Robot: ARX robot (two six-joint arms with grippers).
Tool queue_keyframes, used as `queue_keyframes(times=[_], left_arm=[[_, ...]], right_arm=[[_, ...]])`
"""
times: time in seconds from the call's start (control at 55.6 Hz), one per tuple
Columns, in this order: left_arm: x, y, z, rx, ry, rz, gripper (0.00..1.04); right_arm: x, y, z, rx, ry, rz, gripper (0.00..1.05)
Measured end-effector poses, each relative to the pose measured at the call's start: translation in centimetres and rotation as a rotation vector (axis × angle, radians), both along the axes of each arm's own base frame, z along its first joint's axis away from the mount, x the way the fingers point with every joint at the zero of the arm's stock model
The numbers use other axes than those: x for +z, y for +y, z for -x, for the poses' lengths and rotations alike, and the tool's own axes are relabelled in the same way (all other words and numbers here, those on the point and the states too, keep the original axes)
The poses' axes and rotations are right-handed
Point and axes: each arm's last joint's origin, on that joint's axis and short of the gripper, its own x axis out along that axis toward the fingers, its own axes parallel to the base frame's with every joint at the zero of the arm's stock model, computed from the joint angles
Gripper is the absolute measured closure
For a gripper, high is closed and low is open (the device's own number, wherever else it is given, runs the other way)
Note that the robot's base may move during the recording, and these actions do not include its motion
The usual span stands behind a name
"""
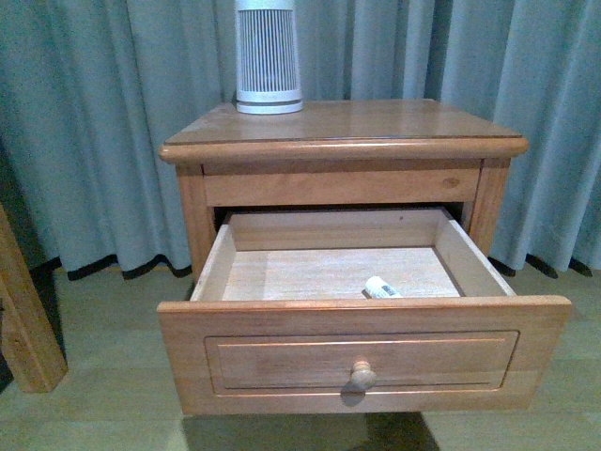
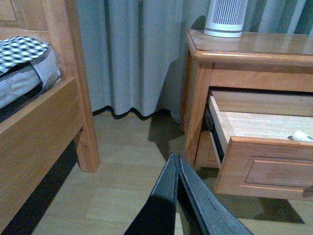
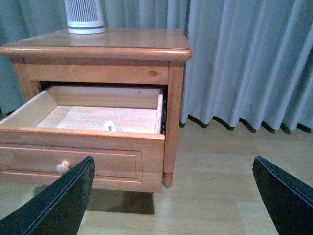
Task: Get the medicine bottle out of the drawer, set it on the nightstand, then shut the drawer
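Note:
The nightstand [image 1: 376,122] stands before the curtain with its tall lower drawer [image 1: 362,362] pulled fully out. The small white medicine bottle [image 1: 382,287] lies on its side on the pale drawer floor near the front panel; it also shows in the right wrist view [image 3: 109,126] and at the edge of the left wrist view [image 2: 302,136]. Neither arm shows in the front view. My left gripper [image 2: 176,157] is shut and empty, low over the floor, left of the drawer. My right gripper [image 3: 173,169] is wide open and empty, in front of the nightstand's right leg.
A tall white ribbed appliance [image 1: 268,56] stands on the nightstand's back left. A wooden bed frame [image 2: 44,132] with checked bedding is on the left, its beam [image 1: 23,319] in the front view. Blue-grey curtains [image 1: 94,122] hang behind. The floor is pale wood.

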Motion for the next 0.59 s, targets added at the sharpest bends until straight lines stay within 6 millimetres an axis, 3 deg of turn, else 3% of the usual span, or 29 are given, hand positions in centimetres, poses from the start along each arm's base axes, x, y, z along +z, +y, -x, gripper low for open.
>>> queue_keyframes(times=[0.27,0.342,0.396,0.468,0.594], left_arm=[[-0.5,0.0,0.0,-0.002,0.006,0.000,1.01],[-0.5,0.0,0.0,-0.002,0.006,0.000,1.01],[-0.5,0.0,0.0,-0.002,0.006,0.000,1.01],[-0.5,0.0,0.0,-0.002,0.006,0.000,1.00],[-0.5,0.0,0.0,-0.002,0.006,0.000,0.78]], right_arm=[[0.0,0.0,0.0,0.000,0.002,-0.002,0.07],[0.3,0.0,-0.4,0.108,0.185,-0.059,0.07],[1.8,0.1,-1.4,0.162,0.244,-0.082,0.07],[5.4,0.4,-3.7,0.189,0.230,-0.075,0.07],[11.0,1.4,-9.3,0.221,0.167,-0.015,0.07]])
